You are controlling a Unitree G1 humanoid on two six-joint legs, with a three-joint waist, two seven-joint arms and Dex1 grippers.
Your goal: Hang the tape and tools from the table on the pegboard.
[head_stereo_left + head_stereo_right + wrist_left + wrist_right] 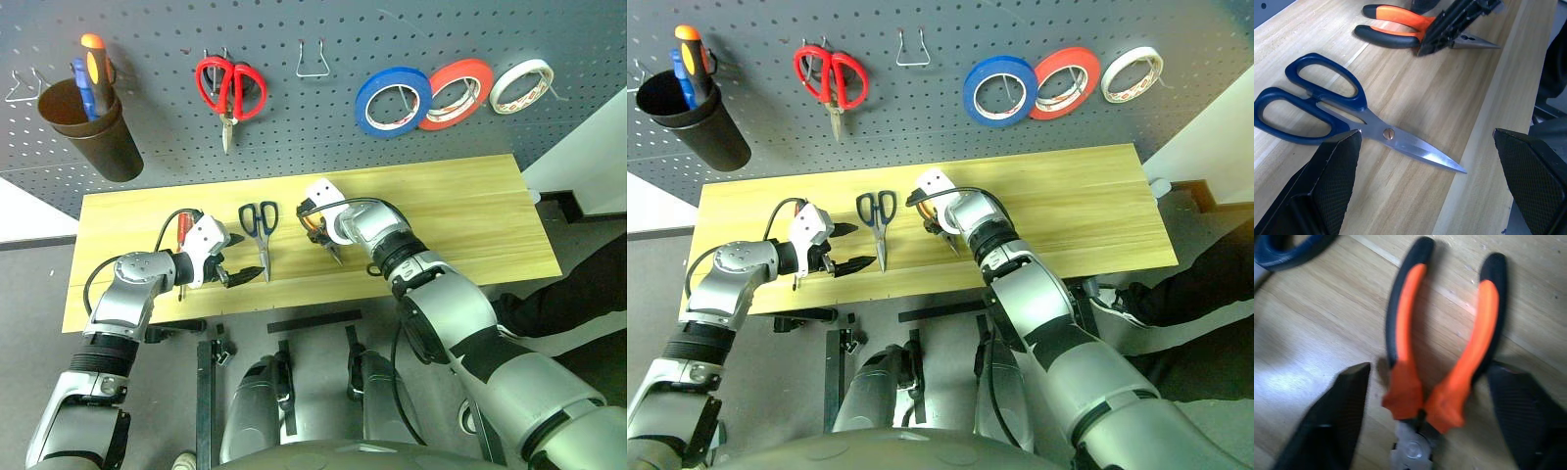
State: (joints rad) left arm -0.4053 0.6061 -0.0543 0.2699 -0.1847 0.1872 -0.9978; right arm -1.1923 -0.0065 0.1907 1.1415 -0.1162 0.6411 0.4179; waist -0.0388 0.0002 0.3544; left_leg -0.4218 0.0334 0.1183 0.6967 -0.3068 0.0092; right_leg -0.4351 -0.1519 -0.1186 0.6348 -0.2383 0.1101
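- Pliers [1442, 357]: orange-and-black handles spread in a V, steel jaws closed, lying flat on the table [460, 206] near its middle, with the scissors [261, 228] at nine o'clock.
- Right gripper [1430, 426]: fingers straddle the pliers near the pivot, one on each side; a gap shows on both sides, so nothing is clenched yet.
- Step in hand, as judged: picking up the pliers. The next move calls for closing the fingers squarely across both handles near the joint, then a straight lift clear of the wood before any swing toward the pegboard [323, 117].
- Scissors: dark blue handles, blades closed, tips pointing toward the near table edge; untouched.
- Left gripper [1425, 181]: fingers wide apart and empty, held just above the scissors' blades.
- Screwdriver [182, 230]: a red handle lies at the left arm's far side, partly hidden by it.
- Blue tape [393, 101]: already hung on a pegboard hook at one o'clock from the pliers, beside a red roll [455, 93] and a white roll [521, 85].
- Free wire hook [313, 61]: at twelve o'clock above the pliers, a likely target.
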